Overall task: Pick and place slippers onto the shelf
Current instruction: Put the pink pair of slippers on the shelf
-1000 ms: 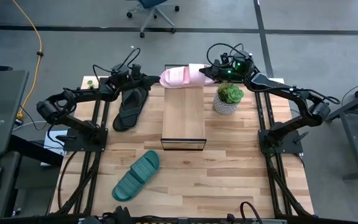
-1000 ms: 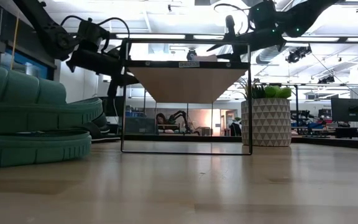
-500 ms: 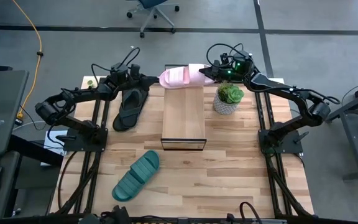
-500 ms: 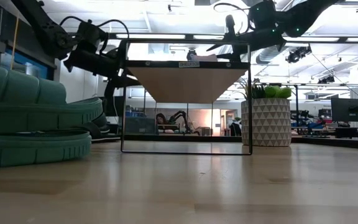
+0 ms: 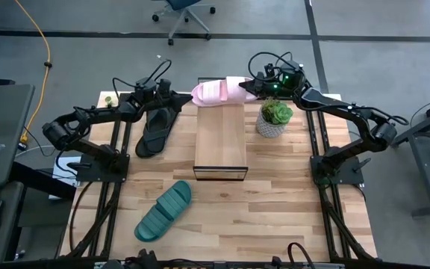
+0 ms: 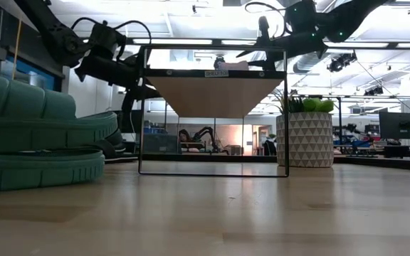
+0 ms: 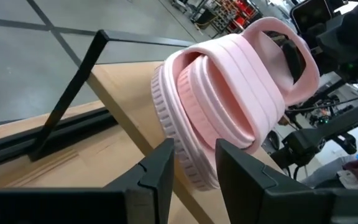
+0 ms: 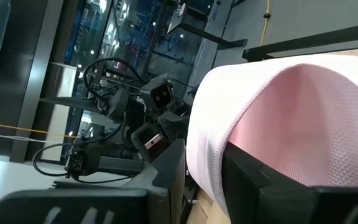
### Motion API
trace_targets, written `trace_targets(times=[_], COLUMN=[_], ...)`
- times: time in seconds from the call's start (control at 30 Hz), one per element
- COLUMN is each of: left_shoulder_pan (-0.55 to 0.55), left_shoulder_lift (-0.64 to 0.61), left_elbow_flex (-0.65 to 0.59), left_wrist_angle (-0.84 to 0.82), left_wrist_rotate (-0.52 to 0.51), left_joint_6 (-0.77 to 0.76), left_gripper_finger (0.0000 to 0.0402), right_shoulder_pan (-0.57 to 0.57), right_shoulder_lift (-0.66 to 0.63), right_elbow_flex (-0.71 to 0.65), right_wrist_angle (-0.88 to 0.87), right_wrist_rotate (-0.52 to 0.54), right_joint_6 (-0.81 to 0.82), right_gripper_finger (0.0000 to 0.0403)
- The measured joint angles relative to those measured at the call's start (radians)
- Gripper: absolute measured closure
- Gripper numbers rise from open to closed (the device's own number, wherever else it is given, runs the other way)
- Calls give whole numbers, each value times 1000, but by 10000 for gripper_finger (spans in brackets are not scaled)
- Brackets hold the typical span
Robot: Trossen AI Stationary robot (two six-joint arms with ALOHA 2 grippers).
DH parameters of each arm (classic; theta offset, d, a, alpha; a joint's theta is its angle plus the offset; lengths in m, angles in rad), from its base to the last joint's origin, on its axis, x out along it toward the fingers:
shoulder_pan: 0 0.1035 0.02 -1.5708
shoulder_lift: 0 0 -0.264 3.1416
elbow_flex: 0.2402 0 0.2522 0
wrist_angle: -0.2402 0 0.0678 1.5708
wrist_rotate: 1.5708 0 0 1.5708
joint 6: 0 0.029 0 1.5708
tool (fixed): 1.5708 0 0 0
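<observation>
Right end effector [image 5: 249,87] clamps the pale pink slide [image 5: 216,91] at the far end of the shelf [image 5: 220,138].
Its fingers pinch the slide's edge, while the left end effector [image 5: 187,98] sits at the slide's other end, fingers parted either side of the ribbed sole rim, grip unclear. The slide is thick and soft, with a grooved strap. A black flip-flop [image 5: 155,128] lies left of the shelf; a teal ribbed slide [image 5: 163,211] lies nearer on the bench [image 5: 275,202].
</observation>
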Motion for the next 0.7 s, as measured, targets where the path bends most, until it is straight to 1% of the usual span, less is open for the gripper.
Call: trace_targets(times=[0.57,0.7], left_shoulder_pan=[1,1], left_shoulder_lift=[0,7], left_elbow_flex=[0,26], left_wrist_angle=[25,16], left_wrist_rotate=[7,4], left_joint_6=[-8,-3], left_gripper_finger=[295,295], right_shoulder_pan=[1,6], right_shoulder_lift=[5,17], right_elbow_flex=[0,0], right_wrist_angle=[13,16], right_wrist_rotate=[-8,-7], right_joint_6=[1,2], right_gripper_finger=[322,322])
